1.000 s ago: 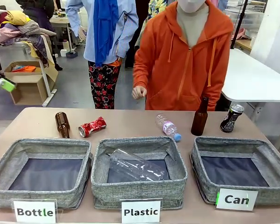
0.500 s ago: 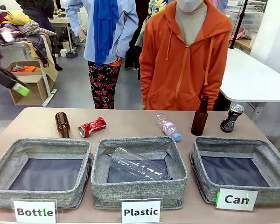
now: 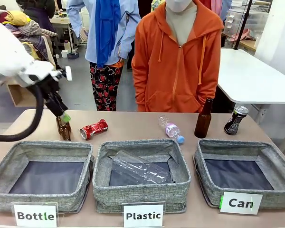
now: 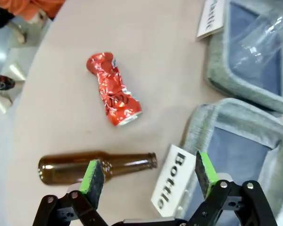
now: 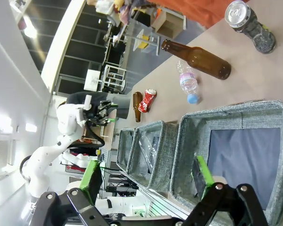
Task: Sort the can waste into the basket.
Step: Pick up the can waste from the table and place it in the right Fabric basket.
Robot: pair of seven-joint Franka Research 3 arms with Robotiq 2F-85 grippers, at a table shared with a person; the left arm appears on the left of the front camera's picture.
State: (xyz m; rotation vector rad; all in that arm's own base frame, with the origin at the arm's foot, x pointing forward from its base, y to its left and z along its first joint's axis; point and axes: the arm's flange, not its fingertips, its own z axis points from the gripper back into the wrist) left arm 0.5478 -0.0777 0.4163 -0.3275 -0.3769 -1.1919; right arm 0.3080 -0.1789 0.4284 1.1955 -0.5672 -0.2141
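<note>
1. The crushed red can [image 4: 114,89] lies on its side on the table [image 4: 52,94], ahead of the left pincer [image 4: 148,173] and well clear of its fingertips. It is shiny and badly dented, with white marks and its open end towards the pincer.
2. The black can [image 3: 235,119] stands upright with a pale print, far across the table from the left pincer. It sits just behind the far rim of the Can basket [image 3: 270,154], whose dark lining shows.
3. The left pincer's jaws are spread wide with nothing between them, and it hangs over a lying brown bottle [image 4: 75,168]. One finger covers part of the bottle's body. From the front, the arm and cable make the pincer hard to make out.
4. The right pincer [image 5: 147,176] is also spread and empty. It looks sideways across the Can basket, and one finger hides part of the basket's wall.
5. A second ago the left arm was at the side edge, and it has since swung in over the bottle. Neither can has moved. The person in orange [image 3: 175,57] has shifted towards the left pincer's side.
</note>
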